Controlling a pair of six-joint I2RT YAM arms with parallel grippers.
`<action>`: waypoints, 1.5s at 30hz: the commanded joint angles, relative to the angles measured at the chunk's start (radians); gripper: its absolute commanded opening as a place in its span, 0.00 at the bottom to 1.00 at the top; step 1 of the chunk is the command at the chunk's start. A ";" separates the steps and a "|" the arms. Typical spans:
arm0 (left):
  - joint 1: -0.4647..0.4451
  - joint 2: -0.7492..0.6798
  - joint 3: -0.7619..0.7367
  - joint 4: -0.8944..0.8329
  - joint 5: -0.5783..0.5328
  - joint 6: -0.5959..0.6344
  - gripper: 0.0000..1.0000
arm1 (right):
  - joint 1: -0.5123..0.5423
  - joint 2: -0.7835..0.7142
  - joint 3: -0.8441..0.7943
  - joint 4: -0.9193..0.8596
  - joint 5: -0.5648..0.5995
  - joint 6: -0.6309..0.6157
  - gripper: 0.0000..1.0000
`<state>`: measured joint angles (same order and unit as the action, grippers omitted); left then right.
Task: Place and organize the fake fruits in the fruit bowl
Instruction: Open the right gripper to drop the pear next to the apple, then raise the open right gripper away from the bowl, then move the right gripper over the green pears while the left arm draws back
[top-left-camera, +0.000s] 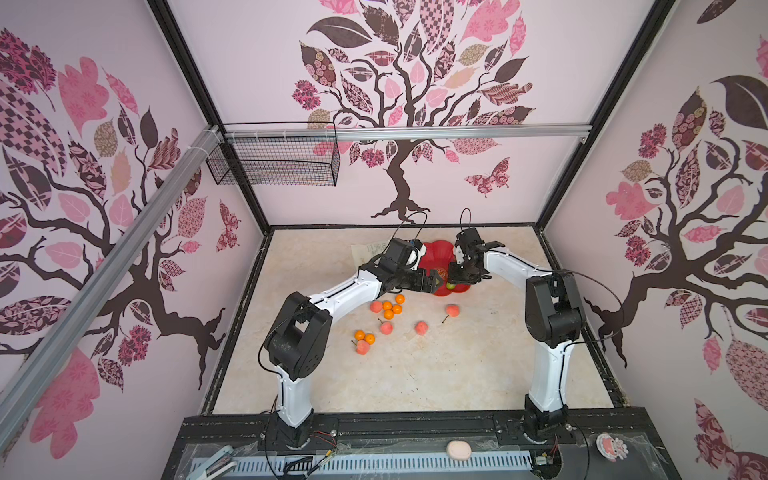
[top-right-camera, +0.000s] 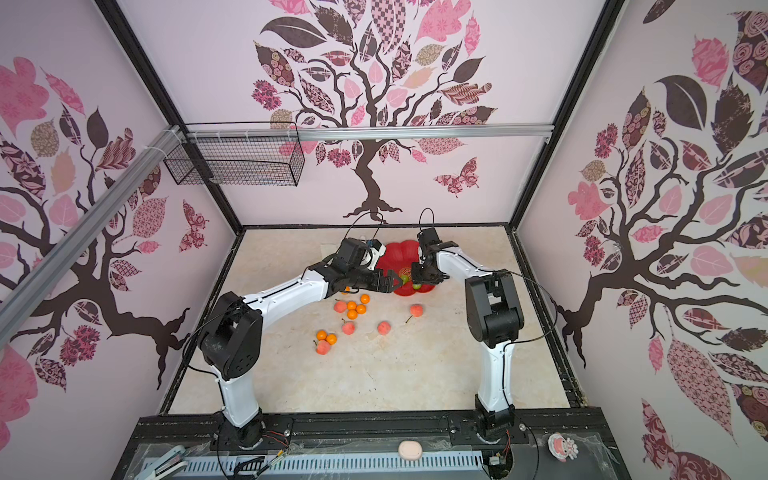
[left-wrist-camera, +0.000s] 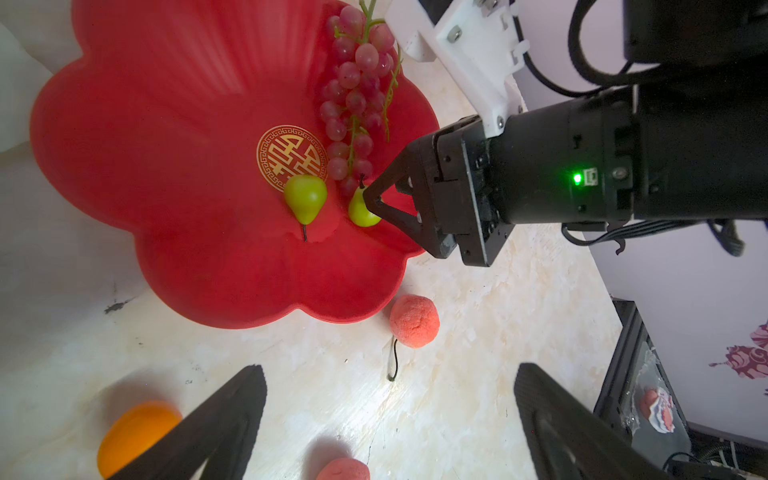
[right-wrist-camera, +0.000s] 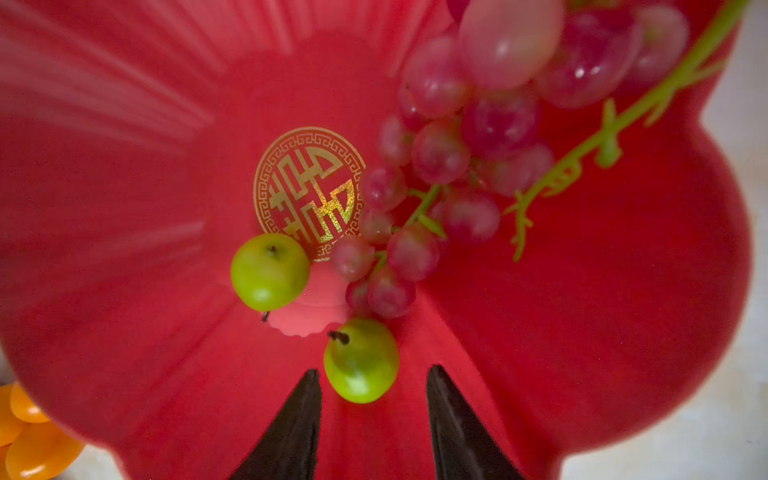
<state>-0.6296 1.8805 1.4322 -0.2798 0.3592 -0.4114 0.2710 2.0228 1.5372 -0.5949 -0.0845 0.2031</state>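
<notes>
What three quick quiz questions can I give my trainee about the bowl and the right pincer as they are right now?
1. True or false: the grape bunch lies on the table, outside the fruit bowl.
2. How many green pears lie in the bowl? A) one B) two C) four
3. Fill in: the jaws of the right pincer stand ____ on either side of a pear.

Key:
1. False. The bunch lies inside the bowl, beside the gold emblem.
2. B.
3. Open. The pear sits between the tips and is not gripped.
</notes>
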 joint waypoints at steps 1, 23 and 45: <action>0.021 -0.083 -0.001 0.007 -0.042 0.024 0.98 | 0.000 -0.117 -0.006 0.031 0.015 0.006 0.46; 0.299 -0.416 -0.329 0.044 -0.035 -0.086 0.98 | 0.304 -0.109 0.087 0.118 0.037 0.073 0.49; 0.557 -0.619 -0.592 0.043 -0.006 -0.172 0.98 | 0.531 0.166 0.345 0.076 0.026 0.103 0.49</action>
<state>-0.0887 1.2850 0.8707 -0.2562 0.3420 -0.5690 0.7872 2.1223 1.8309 -0.4908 -0.0563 0.2932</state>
